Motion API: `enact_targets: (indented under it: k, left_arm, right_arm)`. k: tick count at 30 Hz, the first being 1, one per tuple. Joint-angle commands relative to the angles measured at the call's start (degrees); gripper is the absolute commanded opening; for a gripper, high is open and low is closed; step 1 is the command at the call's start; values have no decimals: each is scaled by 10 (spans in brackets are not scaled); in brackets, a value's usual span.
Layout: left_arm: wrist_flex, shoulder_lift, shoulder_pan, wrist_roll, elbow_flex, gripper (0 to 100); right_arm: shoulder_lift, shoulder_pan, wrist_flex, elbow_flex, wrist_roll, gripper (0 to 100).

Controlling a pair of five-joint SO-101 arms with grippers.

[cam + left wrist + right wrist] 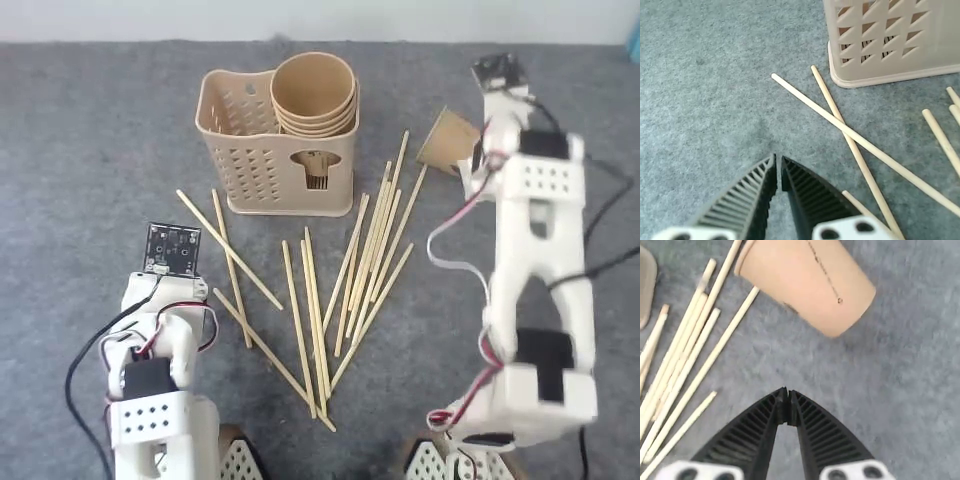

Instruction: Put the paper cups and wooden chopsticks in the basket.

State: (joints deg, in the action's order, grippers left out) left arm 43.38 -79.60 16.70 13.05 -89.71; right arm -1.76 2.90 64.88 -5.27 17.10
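Observation:
A beige slotted basket (262, 160) stands at the back of the table, with a stack of paper cups (314, 92) in its right part. One more paper cup (446, 138) (807, 279) lies on its side to the right of the basket. It is just ahead of my right gripper (788, 391), which is shut and empty above the mat. Several wooden chopsticks (318, 300) (687, 357) lie fanned out in front of the basket. My left gripper (778, 160) is shut and empty, low over the mat near two crossed chopsticks (842, 126) and the basket (890, 45).
The grey mat (90, 150) covers the table. The left arm (160, 370) sits at the front left, the right arm (535, 250) runs along the right side. Bare mat lies left of the basket and at the far right.

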Motion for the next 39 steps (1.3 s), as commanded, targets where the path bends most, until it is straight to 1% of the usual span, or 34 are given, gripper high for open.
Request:
enact_targets:
  k: [1, 6, 14, 19, 22, 27, 32, 39]
  left_arm:
    - [-15, -11, 2, 5, 5, 13]
    - [-13, -11, 3, 5, 5, 13]
    - [-14, -13, 3, 4, 4, 13]
    - [-14, -14, 3, 4, 4, 13]
    - [-15, -14, 3, 4, 4, 13]
    - [-15, -14, 3, 4, 4, 13]
    - [-15, -14, 3, 5, 4, 13]
    - [-15, -14, 3, 5, 4, 13]
  right_arm:
    - [47, 7, -82, -40, 8, 9]
    - [-44, 7, -81, 66, 5, 9]
    - [-251, 2, -31, 343, 8, 9]
    - [-332, -5, -16, 470, 8, 9]
    - [-356, -8, -17, 498, 19, 9]
    - [-392, -5, -20, 501, 23, 9]
    - [-438, 40, -15, 501, 23, 9]
    - [-465, 107, 25, 500, 24, 9]
